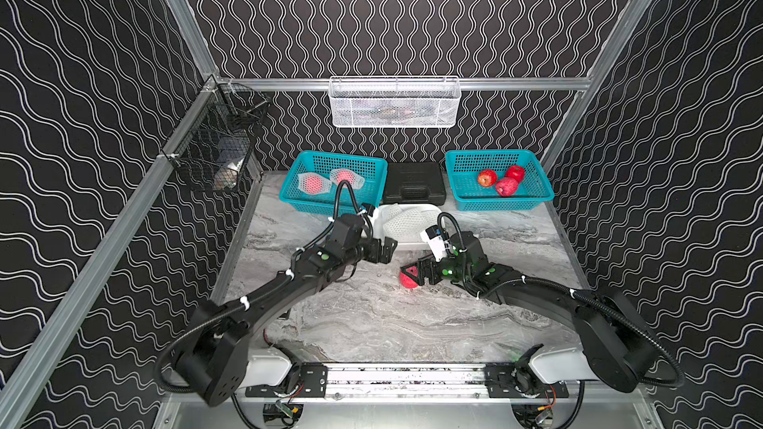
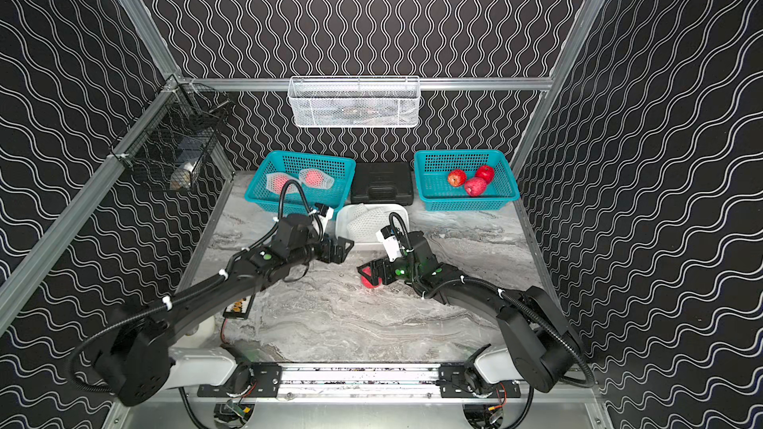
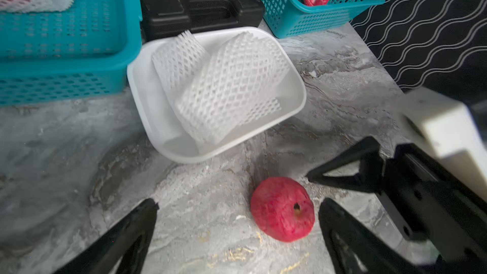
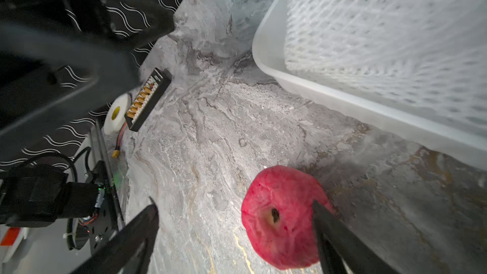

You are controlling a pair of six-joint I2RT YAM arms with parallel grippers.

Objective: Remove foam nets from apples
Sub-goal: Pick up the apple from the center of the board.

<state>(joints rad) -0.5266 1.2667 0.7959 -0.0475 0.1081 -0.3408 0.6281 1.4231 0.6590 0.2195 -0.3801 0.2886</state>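
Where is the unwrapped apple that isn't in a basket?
In both top views the apple lies on the marble table, just in front of the white tub, at the open right gripper's fingertips.

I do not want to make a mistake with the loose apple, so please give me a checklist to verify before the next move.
1. Apple on the table has no net: ok.
2. Right gripper open, holding nothing: ok.
3. Apple centred between its jaws: not ok, it lies close to one finger.
4. Left gripper open and empty: ok.
5. Foam nets lie inside the white tub: ok.
6. Right teal basket has room beside its three bare apples: ok.
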